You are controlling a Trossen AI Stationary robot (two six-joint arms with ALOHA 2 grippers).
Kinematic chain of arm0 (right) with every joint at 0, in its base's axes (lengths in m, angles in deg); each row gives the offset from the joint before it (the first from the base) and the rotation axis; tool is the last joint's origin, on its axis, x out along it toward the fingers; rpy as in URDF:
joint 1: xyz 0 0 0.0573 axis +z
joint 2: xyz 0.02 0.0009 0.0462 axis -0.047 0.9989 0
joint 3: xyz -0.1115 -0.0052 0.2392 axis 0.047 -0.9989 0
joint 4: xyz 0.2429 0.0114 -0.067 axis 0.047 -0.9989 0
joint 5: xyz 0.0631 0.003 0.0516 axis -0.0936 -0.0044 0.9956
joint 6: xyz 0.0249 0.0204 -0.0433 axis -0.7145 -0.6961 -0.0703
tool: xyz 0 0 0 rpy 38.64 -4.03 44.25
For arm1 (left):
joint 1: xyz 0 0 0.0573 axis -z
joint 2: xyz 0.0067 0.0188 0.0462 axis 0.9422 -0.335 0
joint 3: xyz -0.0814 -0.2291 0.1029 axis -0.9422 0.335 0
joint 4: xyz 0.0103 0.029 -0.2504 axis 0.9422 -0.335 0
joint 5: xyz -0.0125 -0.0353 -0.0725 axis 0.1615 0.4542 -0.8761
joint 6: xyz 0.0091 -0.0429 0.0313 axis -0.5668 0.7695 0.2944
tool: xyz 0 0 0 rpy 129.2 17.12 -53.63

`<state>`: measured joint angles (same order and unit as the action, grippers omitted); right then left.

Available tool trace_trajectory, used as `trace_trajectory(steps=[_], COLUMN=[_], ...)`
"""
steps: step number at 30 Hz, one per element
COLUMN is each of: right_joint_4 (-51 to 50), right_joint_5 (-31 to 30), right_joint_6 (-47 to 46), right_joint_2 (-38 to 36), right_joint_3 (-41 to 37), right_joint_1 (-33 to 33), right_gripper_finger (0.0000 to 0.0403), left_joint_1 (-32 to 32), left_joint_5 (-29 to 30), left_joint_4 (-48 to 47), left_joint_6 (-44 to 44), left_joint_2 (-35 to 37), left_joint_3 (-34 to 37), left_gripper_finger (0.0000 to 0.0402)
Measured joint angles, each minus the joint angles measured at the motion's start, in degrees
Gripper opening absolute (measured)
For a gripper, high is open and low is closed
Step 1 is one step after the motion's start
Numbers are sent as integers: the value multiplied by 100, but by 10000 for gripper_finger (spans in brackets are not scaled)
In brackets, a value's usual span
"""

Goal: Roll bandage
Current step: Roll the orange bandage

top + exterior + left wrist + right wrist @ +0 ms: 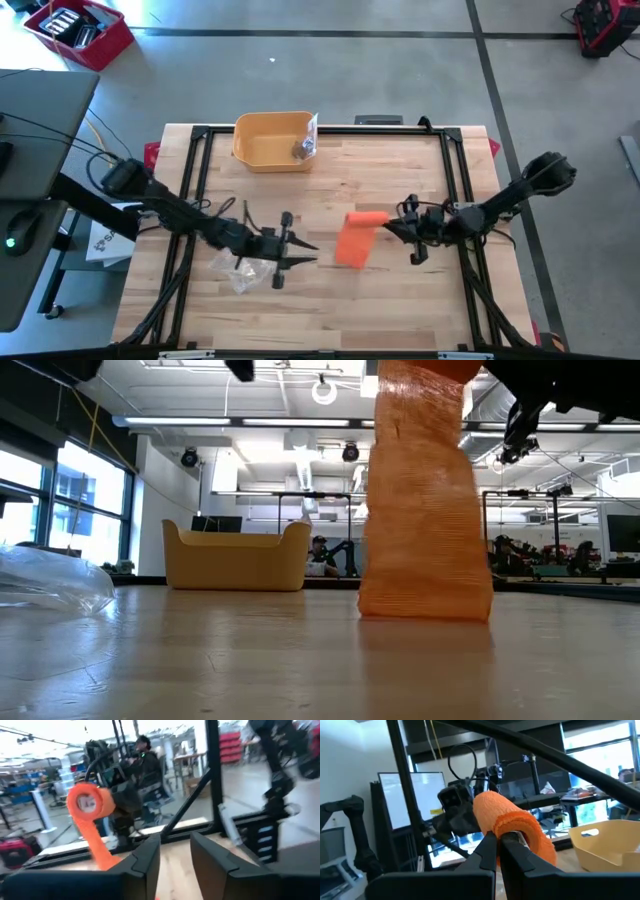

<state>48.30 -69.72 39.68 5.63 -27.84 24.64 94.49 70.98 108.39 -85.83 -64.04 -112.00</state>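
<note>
High view: right gripper pinches orange bandage; left gripper clear.

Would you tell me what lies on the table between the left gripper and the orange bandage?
Nothing: in the high view, only bare table separates the left gripper from the orange bandage.

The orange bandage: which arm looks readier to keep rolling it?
The right. Its hand is shut on the roll of the orange bandage, tail hanging to the table. The left hand sits apart, gripping nothing.
</note>
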Motion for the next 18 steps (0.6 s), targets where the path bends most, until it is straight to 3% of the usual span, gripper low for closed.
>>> trace_trajectory(steps=[4, 11, 18], right_joint_4=[-336, -387, -432], right_joint_5=[100, 135, 135], right_joint_6=[2, 151, 129], right_joint_2=[0, 0, 0], right_joint_3=[178, 256, 255], right_joint_1=[2, 2, 2], right_gripper_finger=[0, 0, 0], left_joint_1=[-142, -186, -274], left_joint_5=[39, 1281, 1131], left_joint_4=[-63, -798, -732], left_joint_6=[-502, -472, -253], left_joint_2=[-429, -605, -607], left_joint_3=[-528, -1164, -1252], left_gripper_finger=[141, 183, 186])
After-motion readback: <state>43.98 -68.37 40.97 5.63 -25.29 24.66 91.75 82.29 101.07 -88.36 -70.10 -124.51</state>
